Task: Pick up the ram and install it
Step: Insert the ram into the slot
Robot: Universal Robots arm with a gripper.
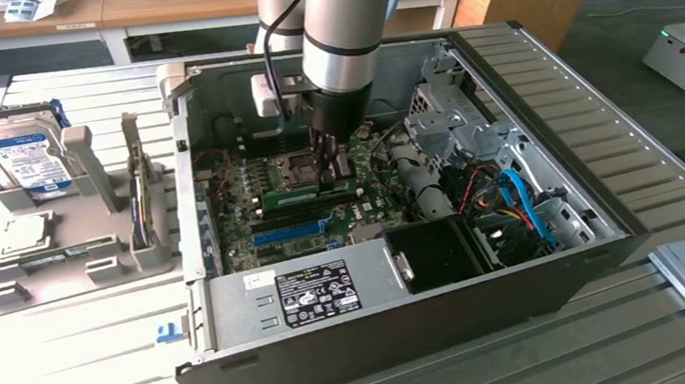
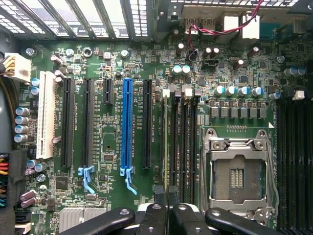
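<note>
– Checking ram (image 1: 308, 193) vs fingers (image 2: 157, 196): where is it?
– Directly under the gripper (image 1: 332, 174), inside the open PC case (image 1: 596, 215). The fingers are pinched together on the stick's top edge. It looks like a grip to me, with almost no gap.
– Long axis?
– In the wrist view the ram (image 2: 165, 142) is edge-on, a thin green line running straight out from the gripper (image 2: 166, 195). It's parallel to the memory slots (image 2: 183, 147), on the side away from the empty CPU socket (image 2: 237, 171).
– Exterior add anything?
– It gives the broad face and the height. The stick runs across that view, low at board level beside the CPU socket (image 1: 299, 166). I can't tell from either view whether it's seated or latched.
</note>
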